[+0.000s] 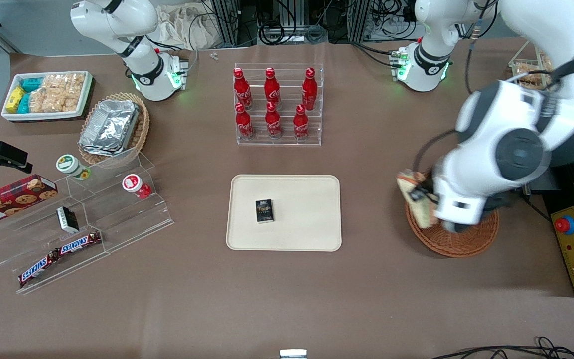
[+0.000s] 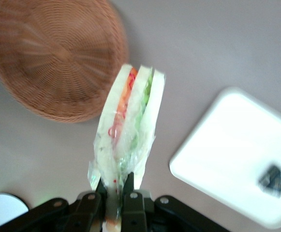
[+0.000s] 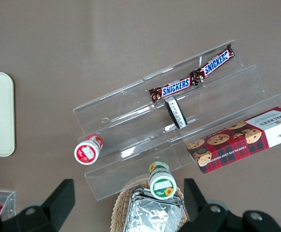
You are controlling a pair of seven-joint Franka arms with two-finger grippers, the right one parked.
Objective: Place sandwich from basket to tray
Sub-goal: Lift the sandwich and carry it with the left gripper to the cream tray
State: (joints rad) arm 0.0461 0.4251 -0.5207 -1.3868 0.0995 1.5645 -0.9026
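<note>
My left gripper [image 2: 114, 186] is shut on the sandwich [image 2: 129, 128], a wrapped wedge of white bread with orange and green filling. The front view shows the sandwich [image 1: 415, 197] lifted at the basket's edge that faces the tray, held by the gripper [image 1: 429, 199]. The round reddish-brown wicker basket [image 1: 459, 240] sits under the arm, and in the wrist view the basket [image 2: 53, 53] holds nothing. The cream tray [image 1: 312, 214] lies at the table's middle, toward the parked arm from the basket, with a small black box [image 1: 264, 211] on it. The wrist view also catches the tray [image 2: 227, 159].
A clear rack of red cola bottles [image 1: 277, 104] stands farther from the front camera than the tray. Toward the parked arm's end are a clear stepped stand [image 1: 82, 219] with snack bars and cups, a foil-tray basket [image 1: 113, 127] and a white snack bin [image 1: 48, 94]. A control box [image 1: 573, 249] flanks the basket.
</note>
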